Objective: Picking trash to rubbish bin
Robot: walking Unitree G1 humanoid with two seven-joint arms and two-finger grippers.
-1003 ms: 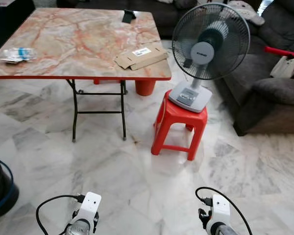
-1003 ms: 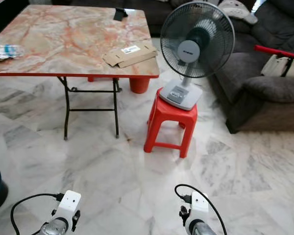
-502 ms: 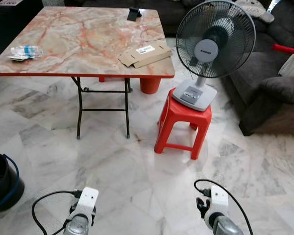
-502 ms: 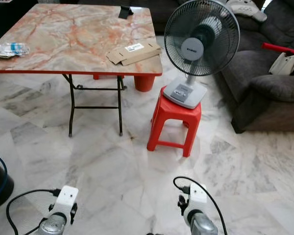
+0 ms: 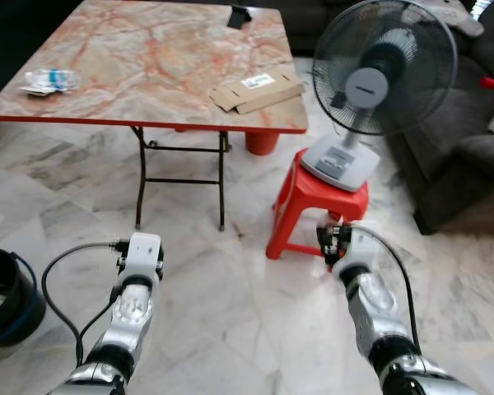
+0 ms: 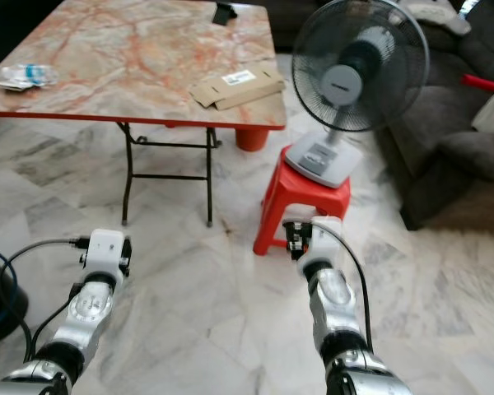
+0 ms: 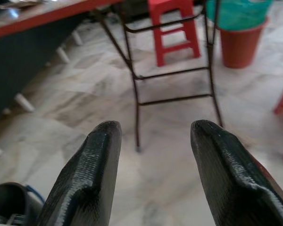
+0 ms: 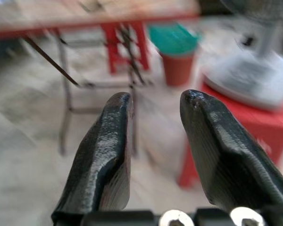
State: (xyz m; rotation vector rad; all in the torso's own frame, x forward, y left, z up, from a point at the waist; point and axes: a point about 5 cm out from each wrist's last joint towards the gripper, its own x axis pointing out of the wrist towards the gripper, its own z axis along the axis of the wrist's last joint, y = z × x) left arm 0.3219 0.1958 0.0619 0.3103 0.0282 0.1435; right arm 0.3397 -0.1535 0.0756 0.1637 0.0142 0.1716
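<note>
While both arms reached toward the table, the left gripper and right gripper were spread, holding nothing, likely readied for trash. The flattened carton lay at the table's near corner; the rubbish bin stood on the floor, well apart from it.

You see a square table with orange-pink marble pattern and red edge, a brown flat cardboard piece, a red plastic stool, a grey-white fan, a white-grey marble floor, a black round bin with blue rim.
</note>
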